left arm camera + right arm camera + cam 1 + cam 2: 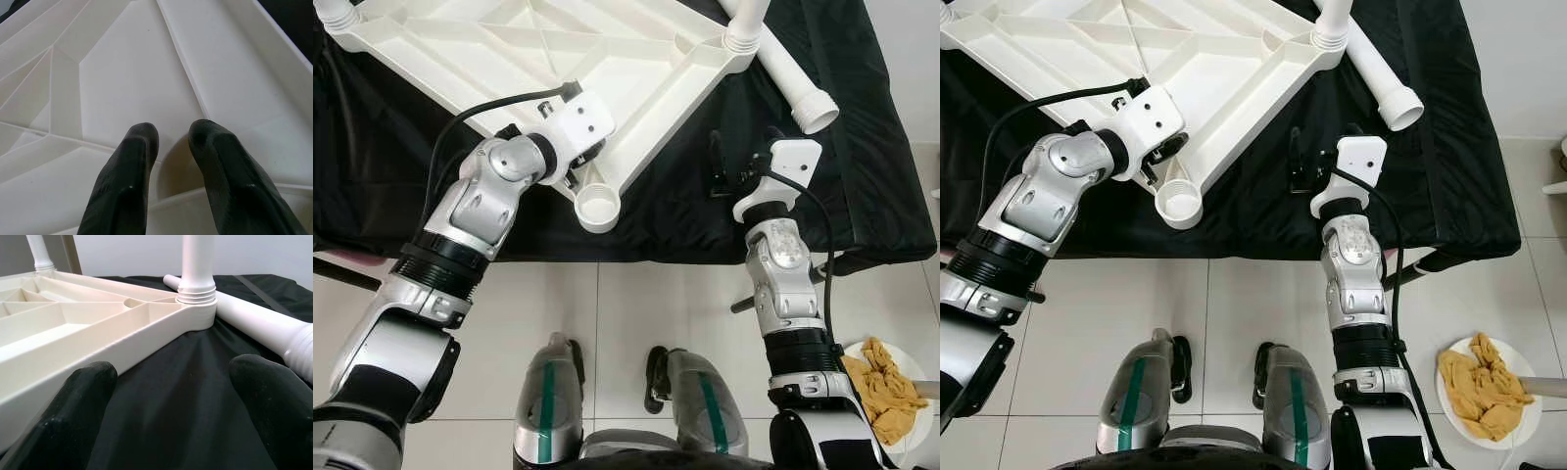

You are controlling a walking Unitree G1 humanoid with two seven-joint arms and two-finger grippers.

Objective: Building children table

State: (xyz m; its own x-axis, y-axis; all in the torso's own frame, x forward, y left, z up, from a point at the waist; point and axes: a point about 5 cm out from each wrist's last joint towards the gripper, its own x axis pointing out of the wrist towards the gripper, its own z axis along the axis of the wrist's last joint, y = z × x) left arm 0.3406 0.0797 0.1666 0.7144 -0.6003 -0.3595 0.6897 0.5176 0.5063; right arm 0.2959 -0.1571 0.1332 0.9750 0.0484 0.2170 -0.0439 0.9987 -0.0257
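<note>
The white plastic table top point(538, 59) lies upside down on the black cloth, ribs facing up. One white leg point(197, 264) stands screwed into its far right corner. A second, loose leg point(793, 83) lies on the cloth beside that corner. The near corner socket point(598, 208) is empty. My left gripper point(173, 137) rests over the ribbed underside just behind this socket, its fingers a small gap apart with nothing between them. My right gripper point(173, 382) hovers open over bare cloth, right of the table top's edge and short of the loose leg.
The black-covered work surface point(685, 225) ends at a front edge close to my body, with white tiled floor point(636, 313) below. A white plate holding a crumpled yellow cloth point(886, 392) sits on the floor at the right.
</note>
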